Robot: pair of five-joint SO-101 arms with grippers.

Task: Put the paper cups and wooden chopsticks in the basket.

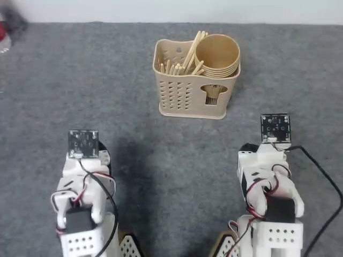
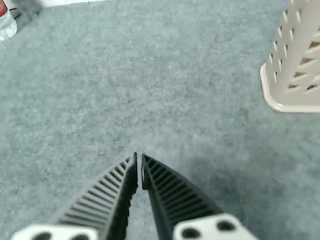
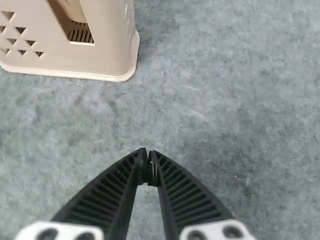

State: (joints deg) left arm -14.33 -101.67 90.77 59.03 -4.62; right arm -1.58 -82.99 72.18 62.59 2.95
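A beige perforated basket [image 1: 185,93] stands at the back middle of the grey carpet. Inside it sits a stack of paper cups [image 1: 217,55] on the right side, with several wooden chopsticks [image 1: 185,59] leaning beside them. My left gripper [image 2: 138,161] is shut and empty, low over bare carpet, with the basket's corner [image 2: 295,65] farther off. My right gripper [image 3: 147,156] is shut too, holding nothing, with the basket [image 3: 75,42] a short way ahead. In the high view both arms, the left arm [image 1: 83,187] and the right arm [image 1: 270,182], rest near the front edge.
A clear bottle with a red label [image 2: 6,22] stands at the far left back corner, also seen as the bottle [image 1: 4,37] in the high view. A black cable [image 1: 321,182] trails off the right arm. Open carpet lies between the arms and the basket.
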